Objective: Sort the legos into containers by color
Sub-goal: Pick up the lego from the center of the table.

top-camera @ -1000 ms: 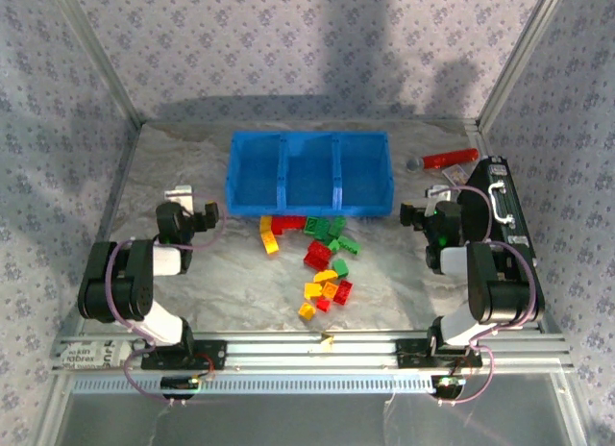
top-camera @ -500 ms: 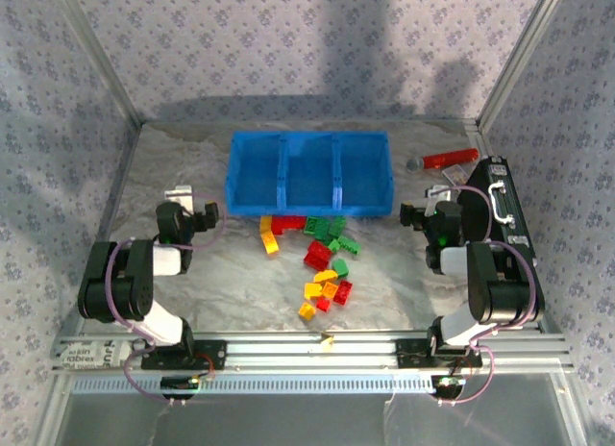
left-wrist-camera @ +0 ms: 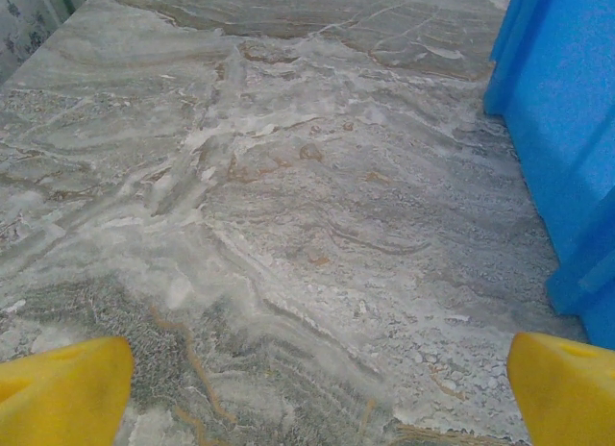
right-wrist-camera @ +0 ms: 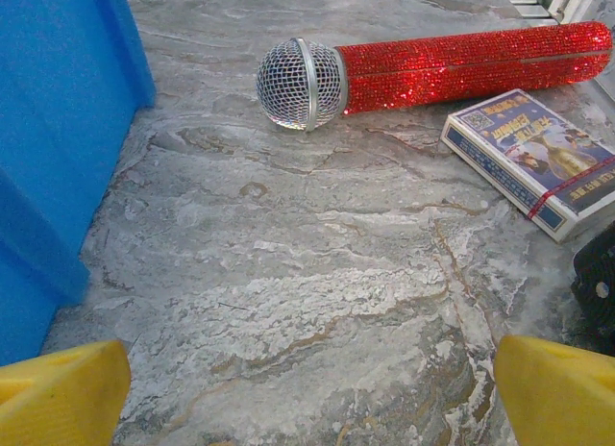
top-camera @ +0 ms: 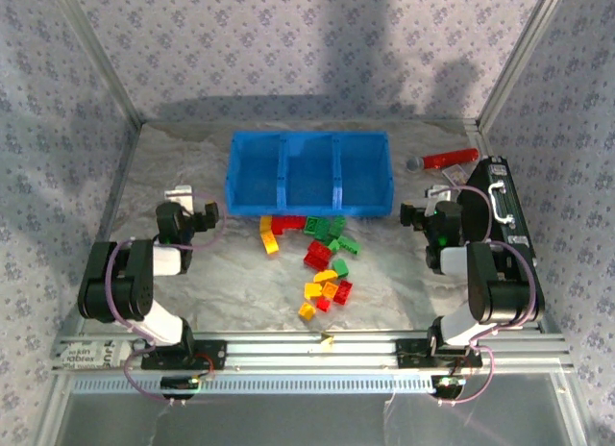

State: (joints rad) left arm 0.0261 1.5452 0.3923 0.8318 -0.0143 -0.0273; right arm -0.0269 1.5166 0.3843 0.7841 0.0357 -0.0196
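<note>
Legos (top-camera: 316, 254) unmoved; all beside containers (top-camera: 309, 177)

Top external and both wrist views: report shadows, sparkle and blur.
Top external: soft overall, broad grey shadows on the patterned back wall and behind the bright blue plastic tray. Left wrist: marble tabletop sharp, yellow fingertips soft-edged. Right wrist: red glitter microphone sparkles crisply, yellow fingertips likewise soft-edged.

I read the top view as evenly lit but soft, with fine detail smeared. Two broad shadows fall on the back wall (top-camera: 404, 52), and a dim band lies along the far edge of the table (top-camera: 192, 143). Both wrist views are bright and sharp at mid-distance; the yellow fingertips (left-wrist-camera: 58, 393) (right-wrist-camera: 58, 388) blur at the bottom corners. The red microphone (right-wrist-camera: 461, 61) glitters without glare.
</note>
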